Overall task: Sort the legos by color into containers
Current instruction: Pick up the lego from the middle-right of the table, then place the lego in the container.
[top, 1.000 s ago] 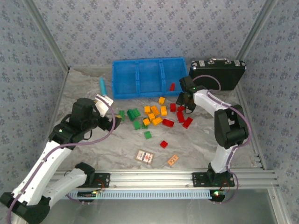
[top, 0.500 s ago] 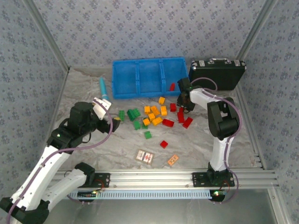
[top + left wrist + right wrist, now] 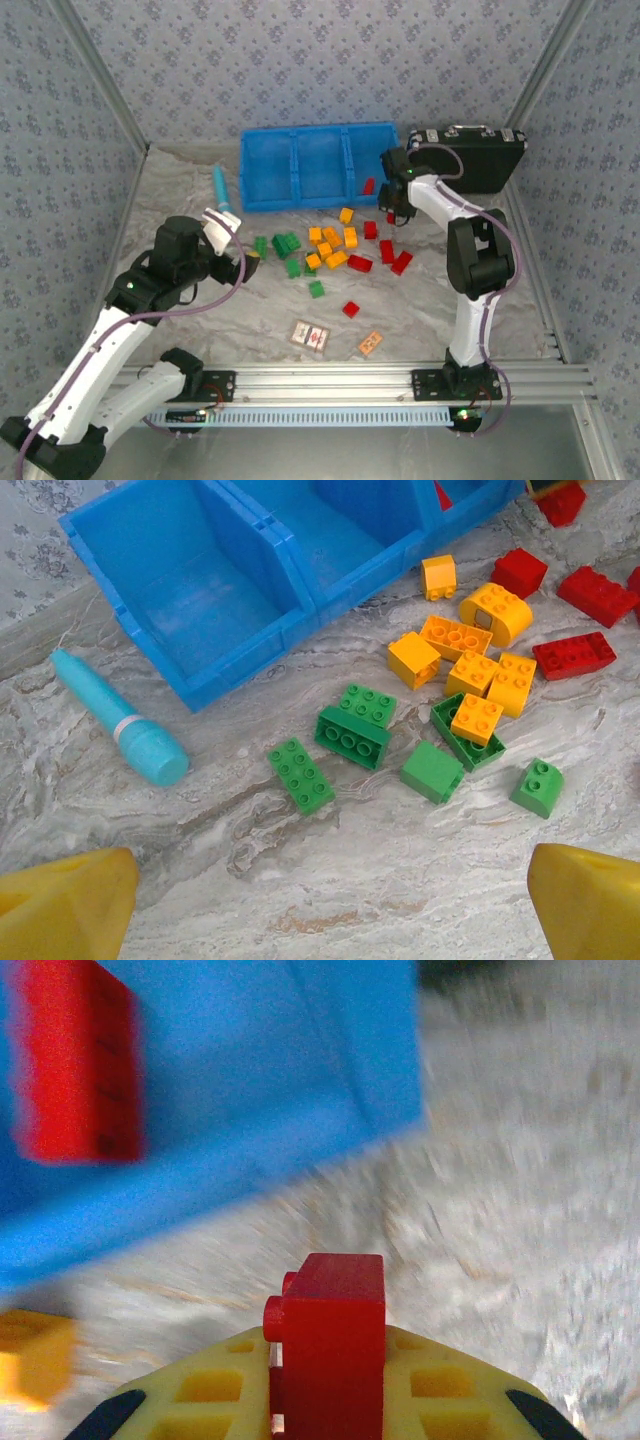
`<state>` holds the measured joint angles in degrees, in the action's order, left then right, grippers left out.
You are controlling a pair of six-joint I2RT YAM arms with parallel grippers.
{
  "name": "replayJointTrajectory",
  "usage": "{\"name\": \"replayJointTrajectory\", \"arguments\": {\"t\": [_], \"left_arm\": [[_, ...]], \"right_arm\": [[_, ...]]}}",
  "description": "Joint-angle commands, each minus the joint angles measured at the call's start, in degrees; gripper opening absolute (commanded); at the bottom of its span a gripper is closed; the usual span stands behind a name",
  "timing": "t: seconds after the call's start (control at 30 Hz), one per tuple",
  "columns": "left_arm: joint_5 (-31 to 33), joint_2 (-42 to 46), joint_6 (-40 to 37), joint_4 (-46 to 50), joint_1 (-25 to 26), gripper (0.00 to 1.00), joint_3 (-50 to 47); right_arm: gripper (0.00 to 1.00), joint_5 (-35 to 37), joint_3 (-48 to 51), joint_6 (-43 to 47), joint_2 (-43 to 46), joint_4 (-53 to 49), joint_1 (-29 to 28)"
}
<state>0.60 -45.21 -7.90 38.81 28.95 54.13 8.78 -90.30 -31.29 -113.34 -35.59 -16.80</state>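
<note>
Legos (image 3: 330,245) lie loose on the table (image 3: 430,310) mid-frame in the top view, red, orange-yellow, green, just below the blue tray (image 3: 300,205). Right wrist view adds what the arm hides there: right jaws clamped on a red brick (image 3: 330,1350), tray corner upper left. Left wrist view: left jaws wide open, empty, yellow fingertips (image 3: 60,905) in both lower corners.

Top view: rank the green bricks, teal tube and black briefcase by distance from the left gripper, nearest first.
1. Green bricks: just to the right of the left gripper, in front of its open jaws.
2. Teal tube: farther back, on the left side.
3. Black briefcase: far right corner, clearly the farthest.
</note>
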Motion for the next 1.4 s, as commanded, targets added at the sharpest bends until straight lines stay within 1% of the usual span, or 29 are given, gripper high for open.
{"name": "replayJointTrajectory", "arguments": {"t": [0.0,0.1,0.17,0.3,0.43,0.57,0.6,0.63,0.7,0.83,0.97,1.07,1.2,1.37], "left_arm": [[-2.17,0.36,0.48,-0.66,0.23,1.00,0.14],[-2.28,-0.06,0.45,-0.57,0.16,1.00,0.45],[-1.71,-0.65,0.58,-0.57,0.14,1.00,0.62],[-0.83,-2.39,1.07,-0.22,0.06,1.00,0.98],[-0.75,-3.63,1.45,-0.22,0.05,1.00,0.97],[-0.60,-4.14,1.74,-0.22,-0.03,1.00,0.98],[-0.50,-4.31,1.96,-0.22,-0.03,1.00,0.97],[-0.43,-4.45,2.17,-0.22,-0.03,1.00,0.95],[-0.51,-4.72,2.43,1.94,-0.03,1.00,1.13],[-0.68,-4.45,3.37,1.68,-0.08,1.00,1.02],[-2.36,-4.71,3.77,2.87,-0.01,1.00,2.00],[-2.00,-3.91,3.68,2.64,-0.03,1.00,1.60],[-1.58,-2.93,4.60,0.58,0.01,1.00,0.36],[-1.83,-2.87,5.15,0.47,0.05,1.00,-0.12]], "right_arm": [[0.14,0.19,-9.24,6.43,-1.70,-2.68,-0.24],[0.15,0.18,-17.18,8.58,-6.62,-3.77,-0.13],[0.18,0.10,-21.79,10.45,-10.23,-3.21,-0.03],[0.18,0.10,-30.68,13.72,-18.04,-2.80,-0.17],[0.19,0.12,-38.32,14.51,-24.81,-4.38,0.07],[0.22,-0.84,-41.43,14.36,-28.10,-4.49,0.23],[0.25,-0.95,-41.36,14.33,-28.35,-4.40,0.27],[0.30,-1.04,-41.28,14.33,-28.35,-4.52,0.23],[0.36,-1.04,-40.33,14.47,-27.58,-4.58,0.07],[0.46,-0.44,-34.84,15.28,-22.57,-3.17,-0.37],[0.48,0.70,-29.00,14.95,-16.95,-2.98,-1.01],[0.49,0.86,-21.12,14.33,-10.84,-0.86,-1.84],[0.55,-0.66,-8.48,14.49,-2.84,4.26,-3.53],[0.59,-2.19,2.55,14.12,2.56,7.49,-5.68]]}}
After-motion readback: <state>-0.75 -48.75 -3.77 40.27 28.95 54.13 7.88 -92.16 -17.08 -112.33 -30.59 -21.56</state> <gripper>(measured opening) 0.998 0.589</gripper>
